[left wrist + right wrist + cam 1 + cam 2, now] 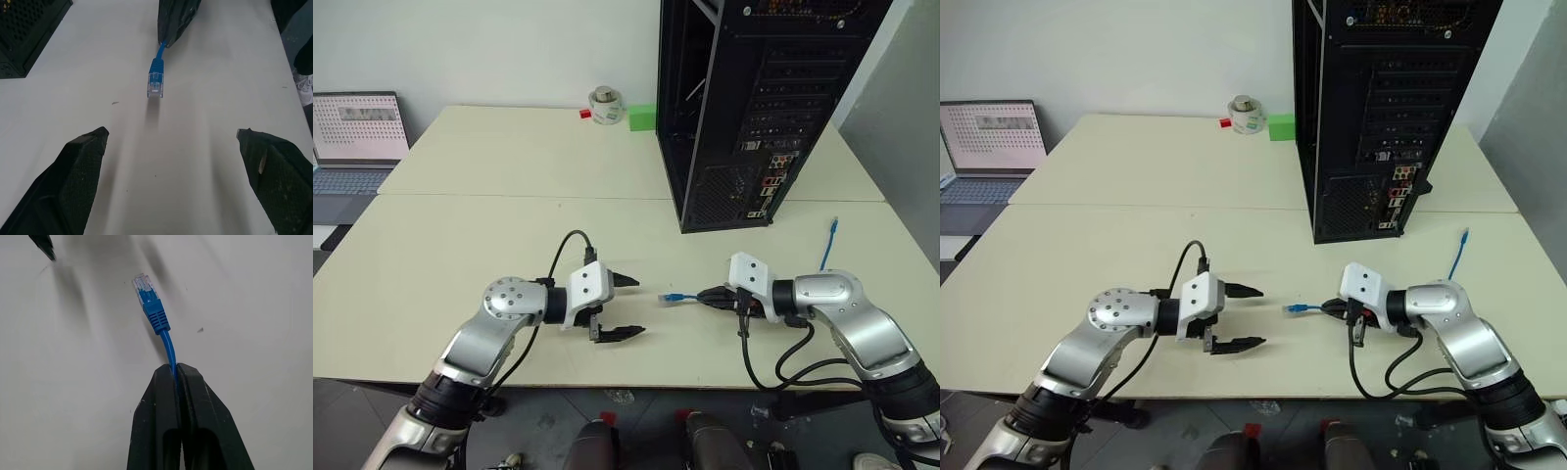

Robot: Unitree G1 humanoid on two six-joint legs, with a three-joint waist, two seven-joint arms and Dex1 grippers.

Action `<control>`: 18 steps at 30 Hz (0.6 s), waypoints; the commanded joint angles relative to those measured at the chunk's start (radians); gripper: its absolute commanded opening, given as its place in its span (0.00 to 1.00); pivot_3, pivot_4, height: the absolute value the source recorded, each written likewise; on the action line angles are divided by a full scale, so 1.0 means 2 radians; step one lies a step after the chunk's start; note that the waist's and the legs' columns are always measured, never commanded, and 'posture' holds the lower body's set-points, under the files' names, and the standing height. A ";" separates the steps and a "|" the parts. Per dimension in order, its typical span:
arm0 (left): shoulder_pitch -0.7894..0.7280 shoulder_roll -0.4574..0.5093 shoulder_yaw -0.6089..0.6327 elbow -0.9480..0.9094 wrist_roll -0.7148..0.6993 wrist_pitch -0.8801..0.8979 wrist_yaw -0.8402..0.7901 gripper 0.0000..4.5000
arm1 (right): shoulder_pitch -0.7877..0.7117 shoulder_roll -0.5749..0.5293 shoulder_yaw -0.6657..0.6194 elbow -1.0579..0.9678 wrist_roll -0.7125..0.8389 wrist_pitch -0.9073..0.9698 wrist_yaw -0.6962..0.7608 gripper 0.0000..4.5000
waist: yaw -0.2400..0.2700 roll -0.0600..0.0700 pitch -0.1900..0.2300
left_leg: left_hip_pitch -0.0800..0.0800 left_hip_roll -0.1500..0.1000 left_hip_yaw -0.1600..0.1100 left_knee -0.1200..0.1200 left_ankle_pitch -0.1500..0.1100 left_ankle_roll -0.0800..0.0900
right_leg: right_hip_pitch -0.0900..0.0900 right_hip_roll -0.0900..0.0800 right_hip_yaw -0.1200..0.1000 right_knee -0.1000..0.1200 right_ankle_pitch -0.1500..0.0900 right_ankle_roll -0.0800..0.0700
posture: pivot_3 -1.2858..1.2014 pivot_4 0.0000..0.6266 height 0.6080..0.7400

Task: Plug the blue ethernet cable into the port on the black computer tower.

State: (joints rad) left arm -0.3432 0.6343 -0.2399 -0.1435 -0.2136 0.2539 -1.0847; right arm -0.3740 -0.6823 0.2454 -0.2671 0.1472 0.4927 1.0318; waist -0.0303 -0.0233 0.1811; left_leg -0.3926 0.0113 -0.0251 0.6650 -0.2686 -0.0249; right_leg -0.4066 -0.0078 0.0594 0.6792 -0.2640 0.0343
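Observation:
My right gripper [705, 294] is shut on the blue ethernet cable [166, 340], a short way behind its clear plug [668, 296], which sticks out toward my left gripper just above the table. The cable's other end [829, 241] lies on the table at the right. Facing the plug from the left, my left gripper [628, 306] stands open with nothing between its fingers [80, 171]. The black computer tower [754, 108] stands upright at the back right, its rear panel with coloured jacks [773, 171] turned toward me.
A laptop [354, 137] sits open at the far left. At the back of the cream table [509, 235] are a roll of tape [605, 106] and a green block [642, 117]. The table's front edge runs just under both arms.

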 commanded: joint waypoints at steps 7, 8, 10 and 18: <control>-0.039 -0.035 -0.027 0.028 0.016 0.020 0.007 0.88 | -0.020 0.011 0.011 -0.016 0.002 0.007 -0.005 0.00 | -0.001 0.000 0.000 | 0.000 0.000 0.000 0.000 0.000 0.000 | 0.000 0.000 0.000 0.000 0.000 0.000 | 0.52 0.24 1.00; -0.040 -0.035 -0.028 0.030 0.016 0.021 0.005 0.83 | -0.021 0.012 0.012 -0.016 0.001 0.007 -0.005 0.00 | -0.001 0.000 0.000 | 0.000 0.000 0.000 0.000 0.000 0.000 | 0.000 0.000 0.000 0.000 0.000 0.000 | 0.52 0.24 1.00; -0.044 -0.039 -0.029 0.034 0.018 0.023 0.005 0.73 | -0.021 0.012 0.014 -0.015 0.000 0.006 -0.006 0.00 | -0.001 0.000 0.000 | 0.000 0.000 0.000 0.000 0.000 0.000 | 0.000 0.000 0.000 0.000 0.000 0.000 | 0.52 0.24 1.00; -0.053 -0.045 -0.030 0.043 0.018 0.026 0.006 0.32 | -0.021 0.011 0.018 -0.016 -0.004 0.003 -0.006 0.00 | -0.001 0.000 0.000 | 0.000 0.000 0.000 0.000 0.000 0.000 | 0.000 0.000 0.000 0.000 0.000 0.000 | 0.52 0.24 1.00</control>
State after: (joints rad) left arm -0.4324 0.5455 -0.3080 -0.0441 -0.1766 0.3057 -1.0722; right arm -0.4017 -0.6588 0.2885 -0.2683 0.1376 0.5095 1.0226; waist -0.0318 -0.0233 0.1811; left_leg -0.3927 0.0112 -0.0254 0.6652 -0.2686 -0.0249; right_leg -0.4067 -0.0080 0.0591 0.6794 -0.2639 0.0342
